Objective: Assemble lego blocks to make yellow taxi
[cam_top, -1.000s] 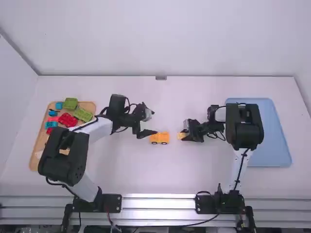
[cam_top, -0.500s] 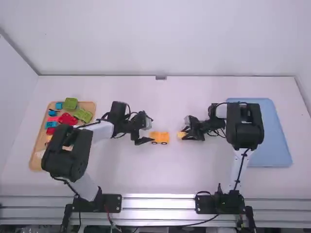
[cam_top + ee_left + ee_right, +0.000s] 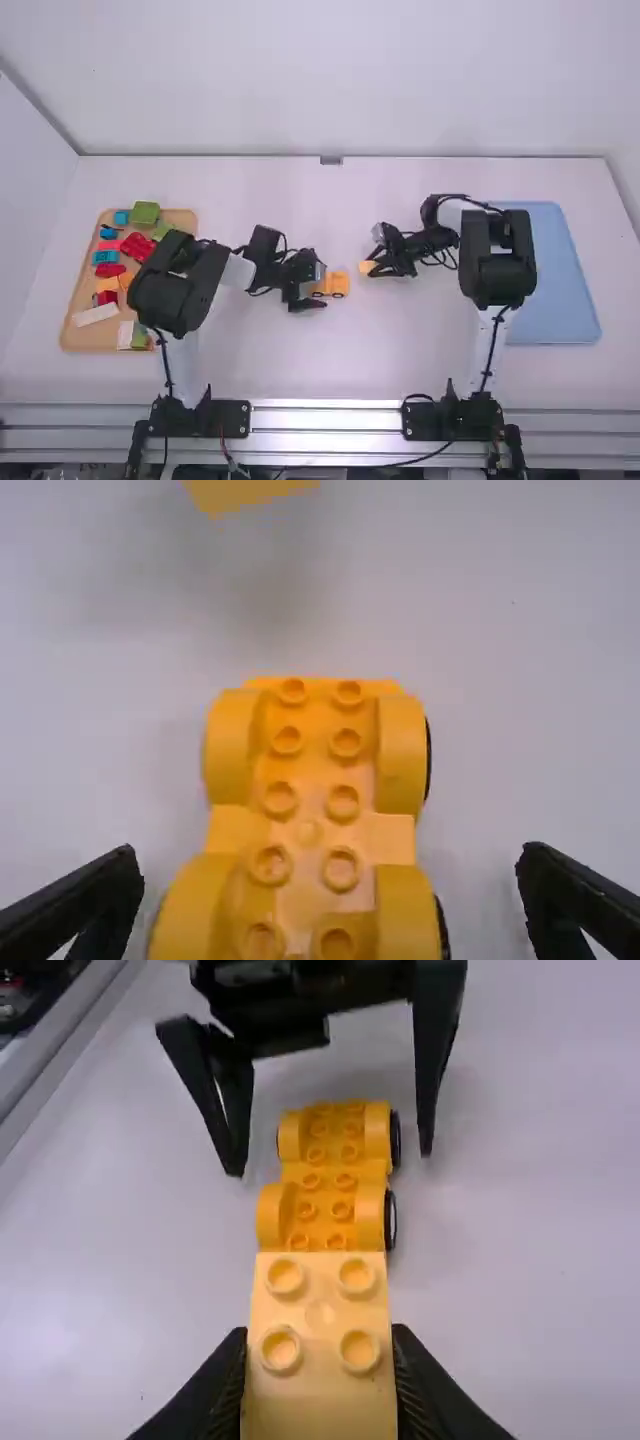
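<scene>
- Where the high view shows the bench point(image 3: 400, 360), the yellow wheeled chassis point(image 3: 331, 284) sits upright near the middle, with the left gripper point(image 3: 319, 287) at its left end, fingers parted.
- Just right of the chassis in that view, with a gap between, is the yellow brick point(image 3: 367, 269), gripped by the right gripper point(image 3: 371, 268).
- Well left of the chassis is a tan tray point(image 3: 72, 338) holding green blocks point(image 3: 145, 213), red blocks point(image 3: 139, 246), blue blocks point(image 3: 104, 257) and a white block point(image 3: 96, 315); well to its right is a blue tray point(image 3: 562, 275).
- From the left wrist view, the left gripper point(image 3: 330, 875) is spread wide, one finger on each side of the chassis, both apart from it. Rows of studs face up between the chassis's rounded fenders.
- From the right wrist view, the right gripper point(image 3: 320, 1335) is closed on the sides of the yellow brick, four studs showing on it. The brick partly covers the view of the chassis, which lies beyond it between the left gripper's parted fingers.
</scene>
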Robot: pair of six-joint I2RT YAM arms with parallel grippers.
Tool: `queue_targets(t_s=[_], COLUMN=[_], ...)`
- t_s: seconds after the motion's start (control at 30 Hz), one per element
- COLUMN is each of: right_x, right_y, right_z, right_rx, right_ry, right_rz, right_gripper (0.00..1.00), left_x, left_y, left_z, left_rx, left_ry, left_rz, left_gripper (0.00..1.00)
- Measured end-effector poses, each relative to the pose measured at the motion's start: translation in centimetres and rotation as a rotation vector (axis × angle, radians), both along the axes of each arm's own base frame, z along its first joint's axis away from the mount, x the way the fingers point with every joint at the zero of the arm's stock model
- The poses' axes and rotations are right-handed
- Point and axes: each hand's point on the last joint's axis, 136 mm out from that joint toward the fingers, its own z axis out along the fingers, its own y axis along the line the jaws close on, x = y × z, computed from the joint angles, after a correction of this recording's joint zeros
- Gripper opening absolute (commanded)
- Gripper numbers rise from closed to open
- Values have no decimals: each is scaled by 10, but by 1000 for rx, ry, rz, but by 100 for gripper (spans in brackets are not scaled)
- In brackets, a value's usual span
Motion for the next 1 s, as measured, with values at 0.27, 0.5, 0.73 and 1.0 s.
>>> queue_targets(t_s=[0.27, 0.5, 0.73, 1.0], right_x=[4, 4, 17, 17], right_y=[4, 7, 11, 26], right_z=[8, 16, 44, 64], right_rx=[12, 49, 53, 23], right_ry=[-3, 17, -152, -332], right_rz=[4, -14, -9, -56], right_gripper=[15, 12, 10, 10], left_x=[3, 5, 4, 4], left_y=[2, 2, 2, 2], left_z=[-3, -2, -2, -2], left_rx=[21, 23, 23, 22], left_ry=[-12, -19, -16, -16], left_rz=[14, 16, 16, 16], left_gripper=[69, 55, 53, 53])
